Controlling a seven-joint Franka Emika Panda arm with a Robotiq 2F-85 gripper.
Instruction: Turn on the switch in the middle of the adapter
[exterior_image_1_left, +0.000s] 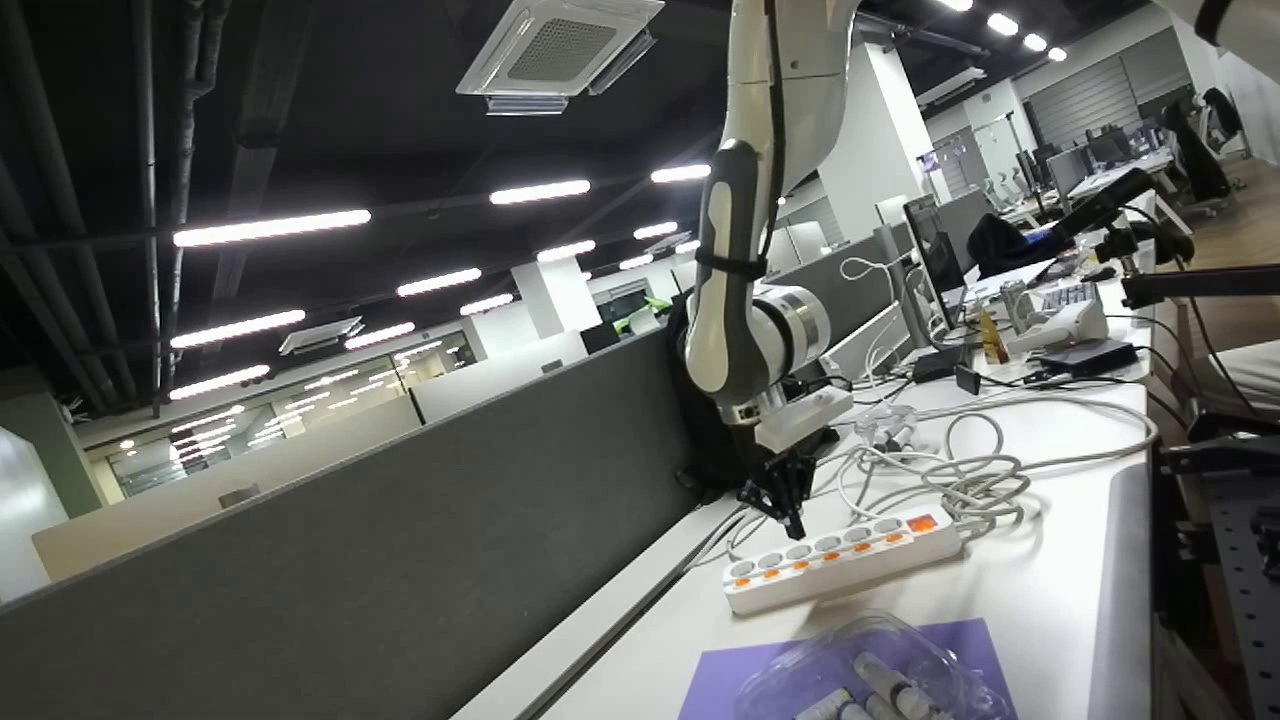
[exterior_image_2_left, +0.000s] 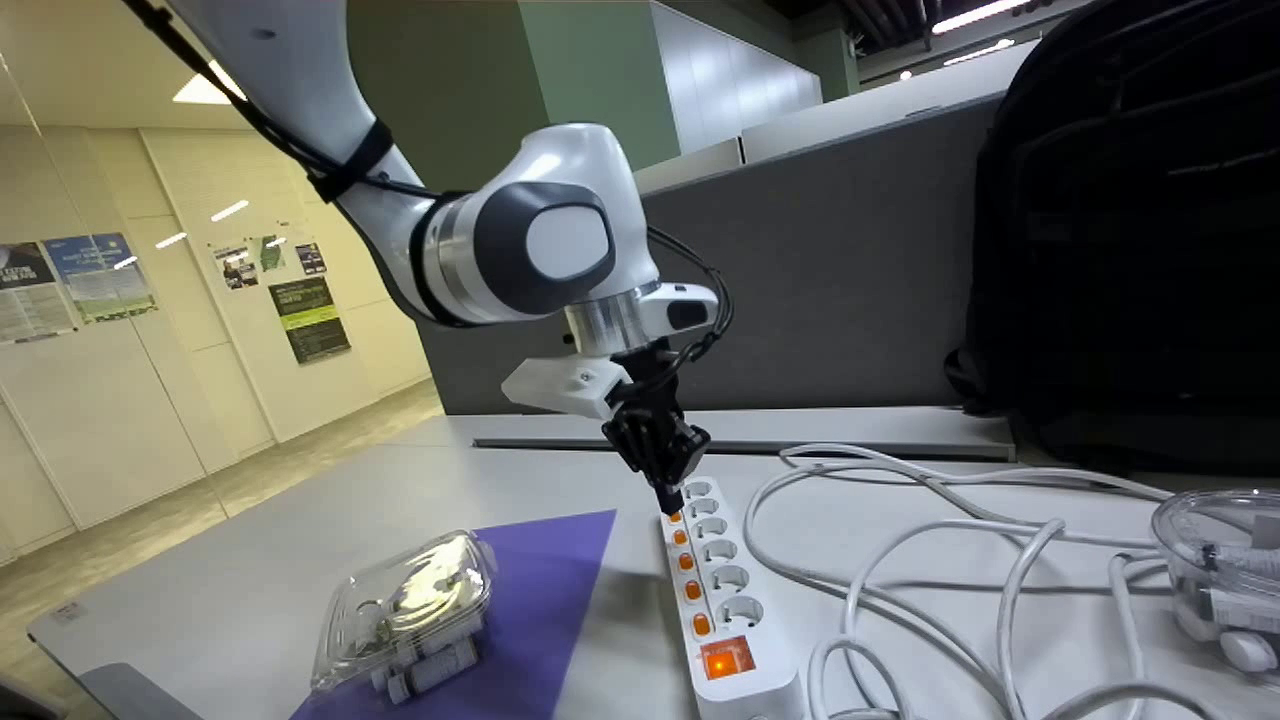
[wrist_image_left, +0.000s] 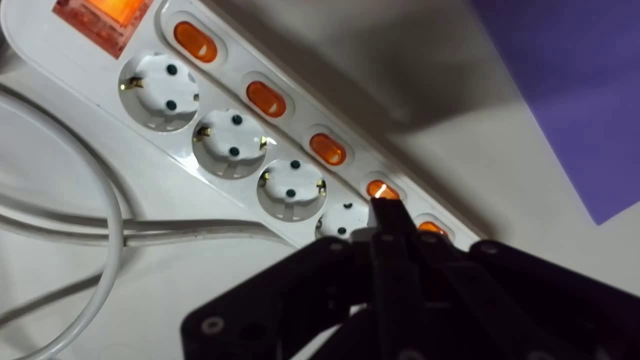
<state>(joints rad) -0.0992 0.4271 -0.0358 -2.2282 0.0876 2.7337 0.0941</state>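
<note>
Robotiq gripper (exterior_image_2_left: 667, 502), closed with fingertips (wrist_image_left: 387, 212) together, pointing down over a six-socket white power strip (exterior_image_1_left: 845, 577) on a white office desk (exterior_image_1_left: 1070, 540). Seen in the wrist view across the edge of the fourth small orange switch (wrist_image_left: 382, 188), counted from the large rocker switch (wrist_image_left: 120, 7), aglow at one end; whether touching, impossible to tell. Near the strip on its switch side, but apart from it, a purple sheet (exterior_image_2_left: 560, 570), partly under a clear plastic clamshell box (exterior_image_2_left: 405, 610) with white cylinders (exterior_image_1_left: 882, 678) visible through the plastic. On the socket side, loops of white cable (wrist_image_left: 115, 225) across the desk. Beyond, in an exterior view, a black backpack (exterior_image_2_left: 1130, 230) before a gray partition (exterior_image_2_left: 830, 270). Above the gripper, a white Franka Panda arm (exterior_image_2_left: 560, 240).
</note>
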